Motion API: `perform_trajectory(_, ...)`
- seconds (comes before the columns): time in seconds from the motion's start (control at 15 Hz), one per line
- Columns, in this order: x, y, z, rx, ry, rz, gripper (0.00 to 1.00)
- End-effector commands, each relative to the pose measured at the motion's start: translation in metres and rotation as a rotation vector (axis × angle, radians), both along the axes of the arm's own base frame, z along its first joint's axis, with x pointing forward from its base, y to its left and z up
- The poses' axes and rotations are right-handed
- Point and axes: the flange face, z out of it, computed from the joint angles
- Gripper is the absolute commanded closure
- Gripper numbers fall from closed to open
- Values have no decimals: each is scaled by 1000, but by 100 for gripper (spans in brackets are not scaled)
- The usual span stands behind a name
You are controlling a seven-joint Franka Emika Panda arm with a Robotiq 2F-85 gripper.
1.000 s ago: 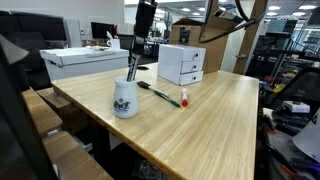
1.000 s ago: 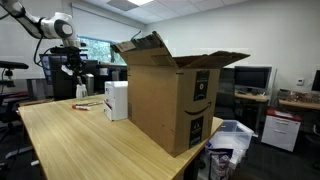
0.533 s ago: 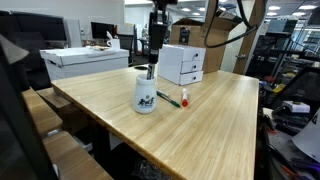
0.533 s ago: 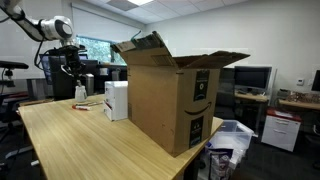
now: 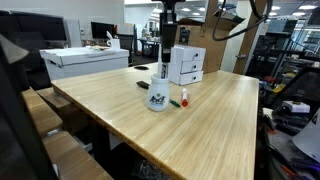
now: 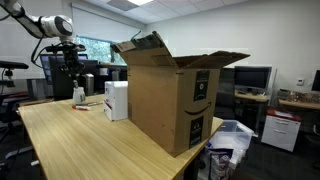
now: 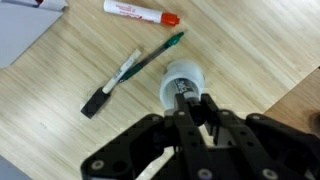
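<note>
We are looking at a wooden tabletop (image 5: 215,125) and taking the white drawer unit (image 5: 183,62) standing on it as our landmark. In an exterior view the gripper (image 5: 161,79) is hanging straight down just in front of the drawer unit, and it is pinching a dark marker standing in a white mug (image 5: 157,98) with a dark print. In the wrist view the gripper (image 7: 193,100) is showing its jaws drawn close together. Both fingers are closing on the marker standing in the mug, so it is gripping the marker and not the mug. The mug is standing upright near the front of the drawer unit. We are not managing to tell whether its base is touching the wood.

A marker (image 5: 179,99) with a red cap is lying flat in front of the drawer unit, just beside the mug. A green pen (image 7: 150,58) is lying there too, and in the wrist view neither is touching the mug.

In an exterior view the gripper (image 6: 76,84) and mug (image 6: 79,94) are showing beyond the drawer unit (image 6: 117,100). An open cardboard box (image 6: 170,95) is standing just beside the drawer unit, nearer the camera. A flat white box (image 5: 85,62) is sitting well apart from the drawer unit.
</note>
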Motion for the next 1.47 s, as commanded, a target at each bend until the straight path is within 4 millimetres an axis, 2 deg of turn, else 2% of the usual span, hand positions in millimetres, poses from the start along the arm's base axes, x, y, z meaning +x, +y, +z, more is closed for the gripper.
perform_trajectory(0.0, -7, -13, 9, 101, 95, -87, 55)
perform_trajectory(0.47, -10, -27, 33, 238, 87, -175, 18)
perform_trajectory(0.67, -12, -48, 44, 253, 13, -207, 3)
perform_trajectory(0.8, -15, -70, 45, 257, -13, -248, 0)
perform_trajectory(0.93, -25, -104, 39, 265, -20, -306, 0)
perform_trajectory(1.13, -39, -141, 29, 276, 18, -261, 0)
perform_trajectory(1.4, -54, -172, 15, 262, 50, -135, 0)
